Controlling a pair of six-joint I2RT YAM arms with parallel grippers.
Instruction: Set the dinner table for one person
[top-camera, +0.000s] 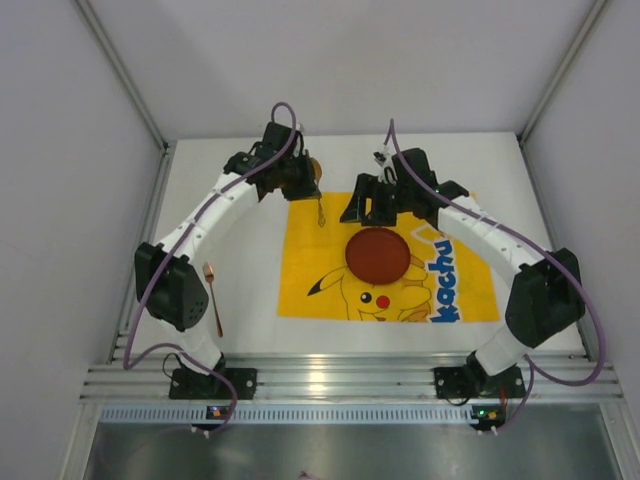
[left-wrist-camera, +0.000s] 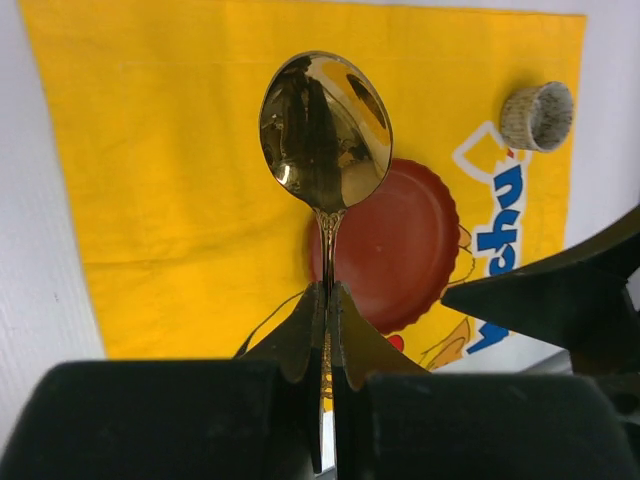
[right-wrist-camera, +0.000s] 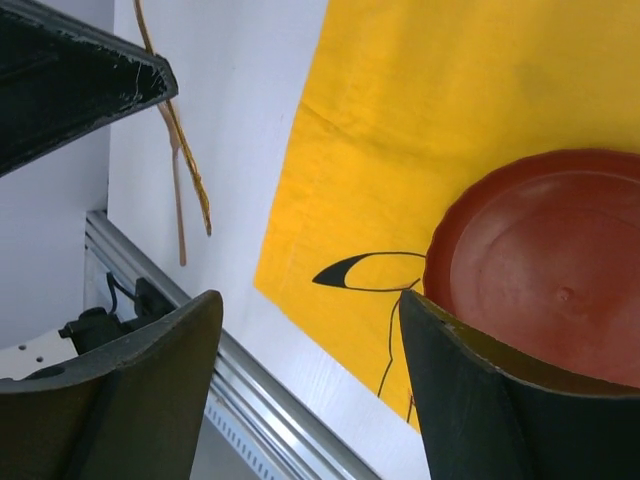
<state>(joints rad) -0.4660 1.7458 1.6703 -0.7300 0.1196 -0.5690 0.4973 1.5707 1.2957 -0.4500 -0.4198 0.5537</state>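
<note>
My left gripper (top-camera: 306, 182) (left-wrist-camera: 327, 292) is shut on the handle of a gold spoon (left-wrist-camera: 325, 130) (top-camera: 320, 208) and holds it above the back left part of the yellow Pikachu mat (top-camera: 310, 250) (left-wrist-camera: 170, 180). A round red plate (top-camera: 378, 255) (left-wrist-camera: 405, 250) (right-wrist-camera: 550, 260) sits in the middle of the mat. My right gripper (top-camera: 372, 212) (right-wrist-camera: 310, 300) is open and empty, hovering just behind the plate. The mat lies on the white dinner table (top-camera: 250, 310) (right-wrist-camera: 240, 120).
A second gold utensil (top-camera: 212, 297) (right-wrist-camera: 190, 170) lies on the white table left of the mat. A small speckled cup (left-wrist-camera: 537, 115) stands on the mat near its lettered edge. Aluminium rails (top-camera: 330, 378) run along the near edge. White walls enclose the table.
</note>
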